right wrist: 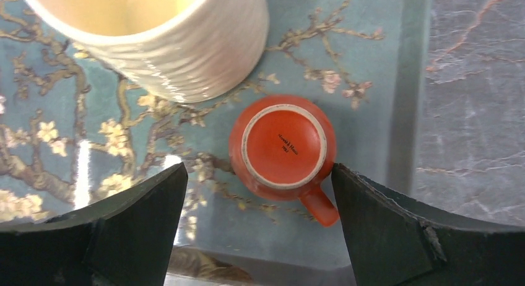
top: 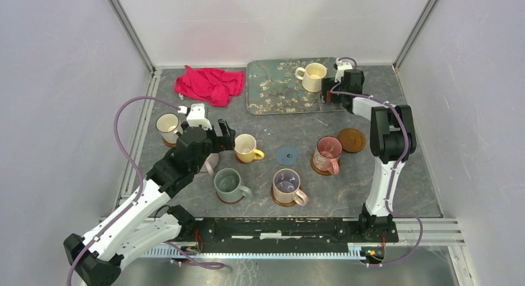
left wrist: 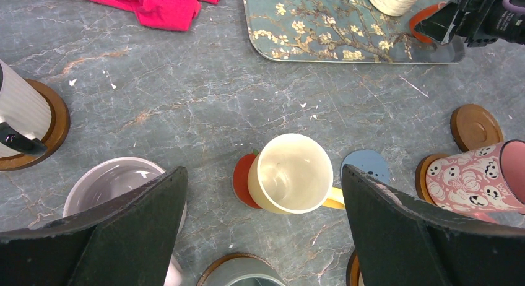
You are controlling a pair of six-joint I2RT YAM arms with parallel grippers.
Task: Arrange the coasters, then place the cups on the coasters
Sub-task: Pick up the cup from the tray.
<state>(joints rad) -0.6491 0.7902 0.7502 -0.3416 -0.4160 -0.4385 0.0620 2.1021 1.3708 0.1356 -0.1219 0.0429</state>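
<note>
Here the teal tray (top: 272, 94) holds the cream mug (top: 312, 77) and, near its right rim, the tiny orange cup (right wrist: 283, 147), base up. The right gripper (right wrist: 259, 174) stands wide open astride that cup, gripping nothing. The left gripper (left wrist: 263, 169), equally wide and empty, hangs over the yellow mug (left wrist: 291, 174) on its red coaster (left wrist: 241, 177). A blue coaster (left wrist: 369, 161) and an amber coaster (left wrist: 475, 126) lie bare on the grey tabletop (left wrist: 186, 100).
</note>
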